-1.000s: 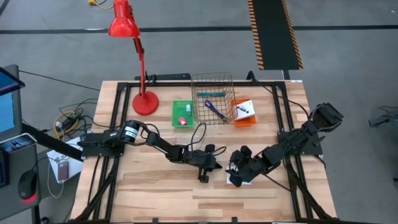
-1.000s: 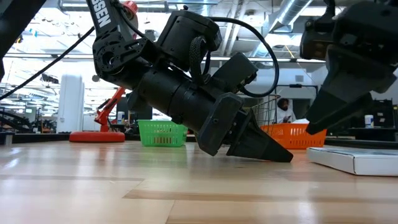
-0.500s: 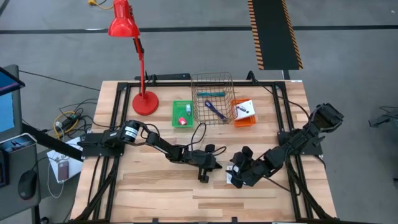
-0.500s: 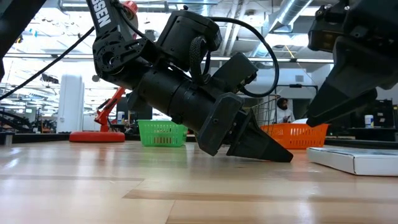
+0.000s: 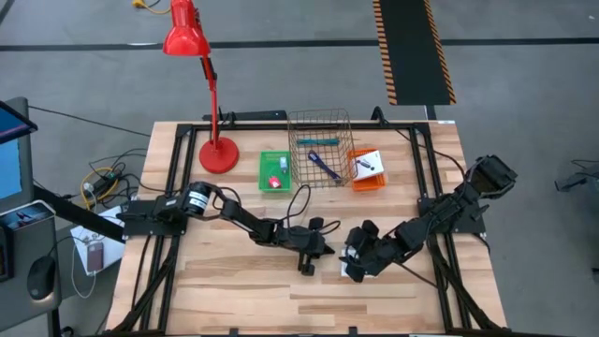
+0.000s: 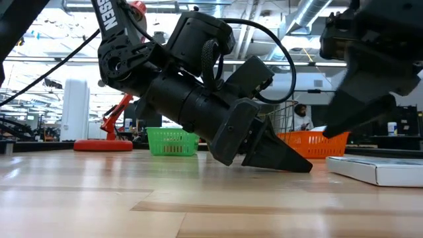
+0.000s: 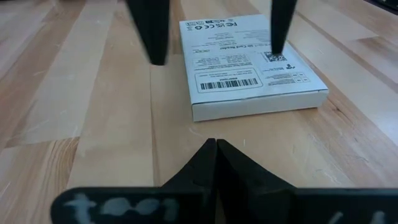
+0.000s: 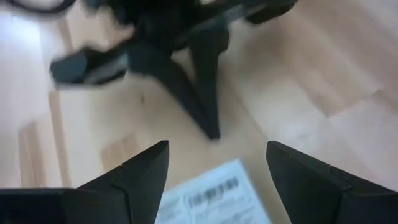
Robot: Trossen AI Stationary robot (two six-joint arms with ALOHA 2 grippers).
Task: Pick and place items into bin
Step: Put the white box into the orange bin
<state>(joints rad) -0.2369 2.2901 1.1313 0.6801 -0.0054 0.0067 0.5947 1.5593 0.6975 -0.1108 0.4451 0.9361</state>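
On table centre-right, white box [image 7: 249,65] lies flat w/ barcode label, small print unreadable; right gripper [image 5: 353,265] hangs spread over it, left gripper [image 7: 214,152] closed, tips on wood nearby

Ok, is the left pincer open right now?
No, in the left wrist view the left pincer has its fingers pressed together, pointing at the white box.

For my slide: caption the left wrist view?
Shut left gripper rests before a white box; the open right gripper hovers over it.
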